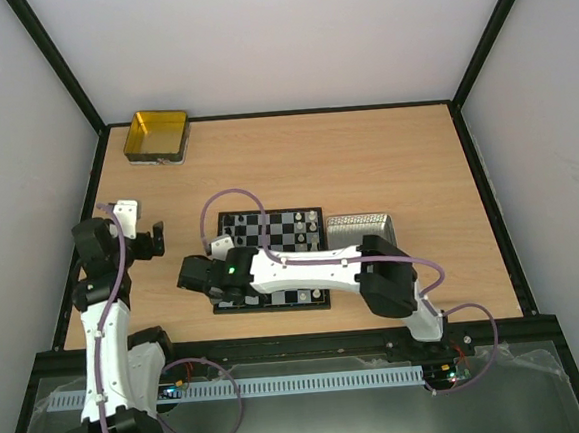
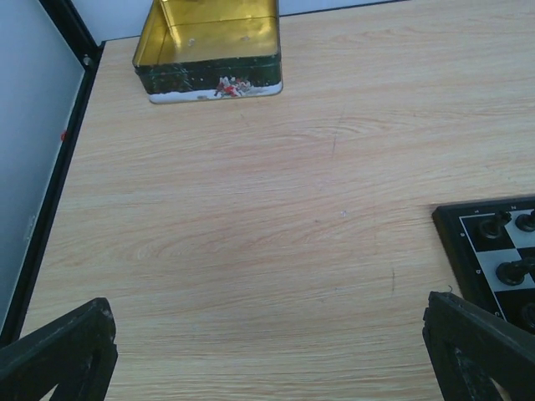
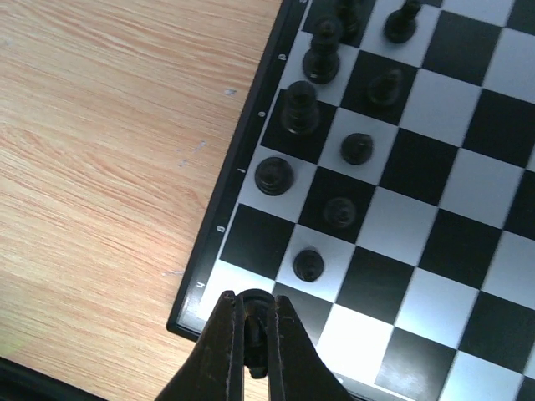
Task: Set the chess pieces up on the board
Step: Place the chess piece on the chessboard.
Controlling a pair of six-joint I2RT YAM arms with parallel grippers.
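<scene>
The right arm lies across the board (image 1: 273, 229), reaching to its left edge. The right gripper (image 3: 254, 302) is at the board's corner, jaws narrow and pinched on one black piece (image 3: 254, 322); whether the piece touches the square, cannot tell. Beyond it, more black pieces (image 3: 274, 175) stand in two lines along that border. The left gripper (image 2: 267, 301) is spread wide with nothing between its fingers, over bare table (image 2: 251, 209), left of the board and apart from it. A grey tray (image 1: 358, 221) sits just beside the board's right side. An open gold tin (image 1: 156, 137) sits in the far left corner.
</scene>
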